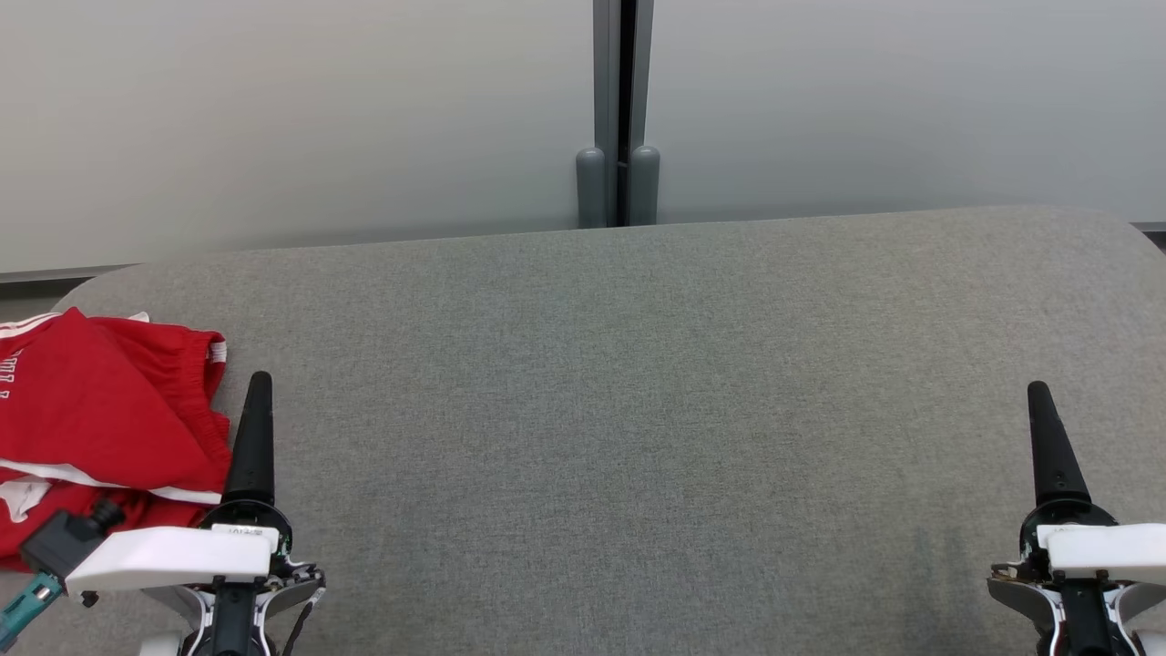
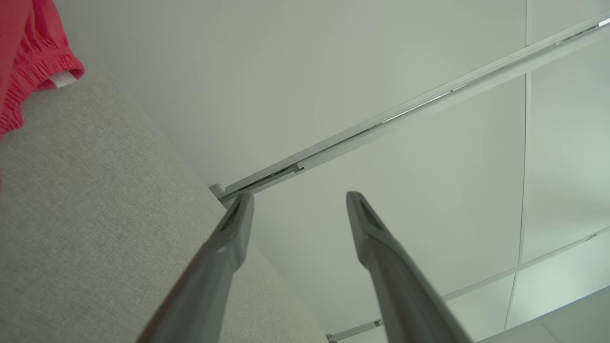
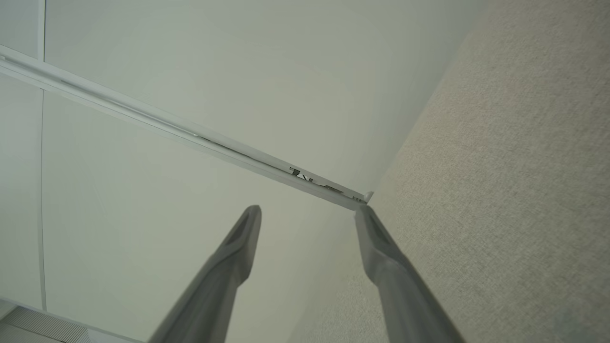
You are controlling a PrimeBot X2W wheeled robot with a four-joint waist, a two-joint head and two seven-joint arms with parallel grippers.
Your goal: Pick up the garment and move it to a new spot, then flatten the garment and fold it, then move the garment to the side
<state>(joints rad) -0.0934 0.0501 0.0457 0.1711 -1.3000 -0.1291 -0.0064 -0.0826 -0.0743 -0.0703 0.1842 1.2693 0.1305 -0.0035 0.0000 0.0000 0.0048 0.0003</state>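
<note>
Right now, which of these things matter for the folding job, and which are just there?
For the job: red garment, grey table, left end effector, right end effector, both open.
Just there: grey post, pale wall panels.

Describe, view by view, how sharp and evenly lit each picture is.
Head view: soft, even light, no glare, grey surface and red garment sharp. Left wrist view: left claw blurred near the lens, garment washed pinkish. Right wrist view: right claw likewise soft, surface paler.

Grey fabric-covered table [image 1: 638, 410] meets pale wall panels [image 1: 273, 118] split by a grey post [image 1: 621, 109].
</note>
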